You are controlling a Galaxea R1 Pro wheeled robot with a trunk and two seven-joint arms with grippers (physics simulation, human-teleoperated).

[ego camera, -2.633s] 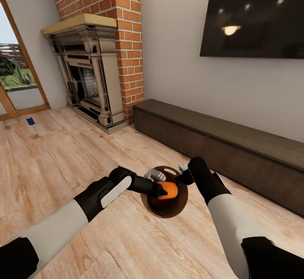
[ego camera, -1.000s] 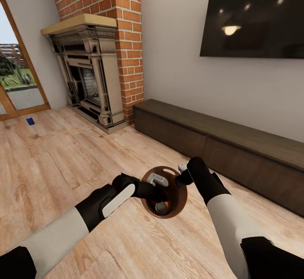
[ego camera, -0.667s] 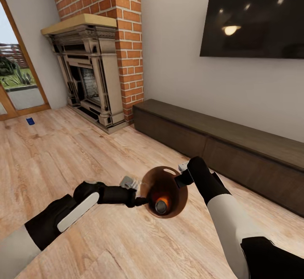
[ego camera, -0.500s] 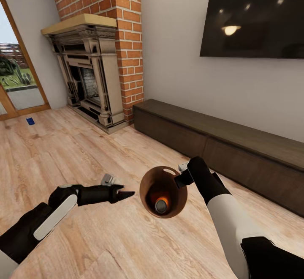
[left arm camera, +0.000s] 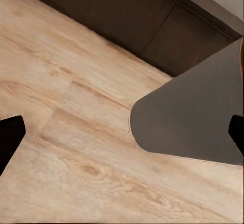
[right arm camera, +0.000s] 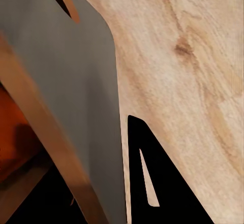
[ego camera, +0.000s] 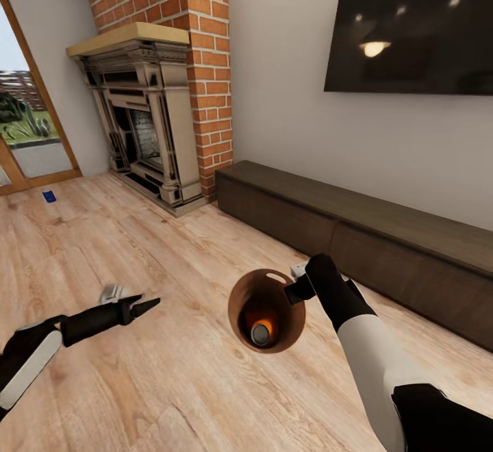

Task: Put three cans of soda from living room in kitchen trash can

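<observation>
Tan-brown inside and grey outside, the tash can (ego camera: 267, 309) hangs above the pale wood floor (ego camera: 171, 383) in the head view, in front of the long dark cabinet (ego camera: 383, 246). It is held upright, mouth up toward the camera, its oval handle hole on the rim's cabinet side. The right gripper (ego camera: 299, 282) is clamped on that rim. An orange soda can (ego camera: 262, 331) lies inside, silver end toward the robot, long axis across the bin's. The left gripper (ego camera: 140, 305) hangs well apart from the bin on the fireplace (ego camera: 140, 116) side, fingers parted and empty.

In the left wrist view, the bin's grey wall (left arm camera: 195, 117) tapers toward the floor, with the dark fingertips (left arm camera: 10, 135) wide apart.

In the right wrist view, a black finger (right arm camera: 152, 183) lies against the bin's grey outside.
</observation>
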